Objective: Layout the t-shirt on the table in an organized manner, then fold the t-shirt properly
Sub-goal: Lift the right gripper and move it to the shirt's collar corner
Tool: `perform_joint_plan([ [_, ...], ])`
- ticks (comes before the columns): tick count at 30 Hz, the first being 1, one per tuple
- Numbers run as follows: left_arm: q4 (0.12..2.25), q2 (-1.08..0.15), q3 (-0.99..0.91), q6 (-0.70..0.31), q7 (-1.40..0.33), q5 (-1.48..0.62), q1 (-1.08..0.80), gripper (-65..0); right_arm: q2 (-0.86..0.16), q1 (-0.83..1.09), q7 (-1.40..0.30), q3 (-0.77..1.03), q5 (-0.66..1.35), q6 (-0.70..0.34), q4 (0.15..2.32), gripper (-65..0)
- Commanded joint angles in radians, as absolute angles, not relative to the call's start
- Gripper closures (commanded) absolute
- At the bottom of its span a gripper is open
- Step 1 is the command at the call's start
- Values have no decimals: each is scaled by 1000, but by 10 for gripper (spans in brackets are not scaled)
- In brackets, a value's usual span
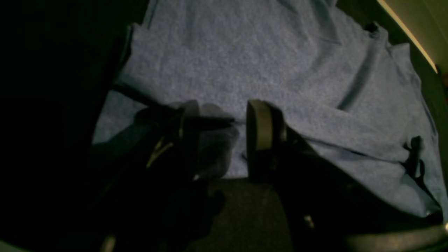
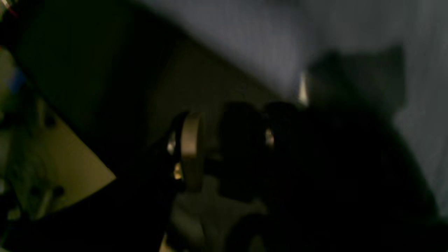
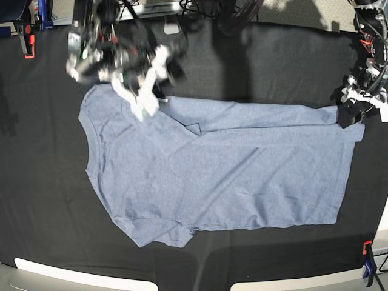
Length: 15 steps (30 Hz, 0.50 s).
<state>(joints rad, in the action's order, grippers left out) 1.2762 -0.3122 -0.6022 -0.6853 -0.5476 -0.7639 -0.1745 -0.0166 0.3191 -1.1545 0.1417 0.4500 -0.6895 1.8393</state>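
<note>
t-shirt (image 3: 224, 176) lies flat lengthwise across the table (image 3: 285, 54), collar pointing left.

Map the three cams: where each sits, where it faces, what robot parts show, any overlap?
Base: overhead, looking down on the table and the t-shirt; both arms show at the shirt's ends.
Left wrist: on the left arm, facing along the left gripper, which stands at the shirt's edge.
Right wrist: on the right arm, blurred, facing the right gripper, shirt beyond.
Shared: all three show the shirt.

Black arm (image 3: 354, 109) with white wraps; dark end effector (image 1: 224, 140) fingers with tan pads (image 1: 263, 122).
</note>
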Motion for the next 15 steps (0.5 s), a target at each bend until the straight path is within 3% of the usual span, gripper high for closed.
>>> perform_joint_plan([
  [1,1291,-330,-607,-698,-524,-786,-167,-207,-17,316,-1131,154,468,-698,1857,-207],
  [8,1291,-330,-607,-698,-524,-786,-167,-207,-21,330,-1110,307,472,-698,1857,-207],
  [15,1291,-330,-607,-698,-524,-786,-167,-207,-112,302,-1047,357,471,-698,1854,-206],
])
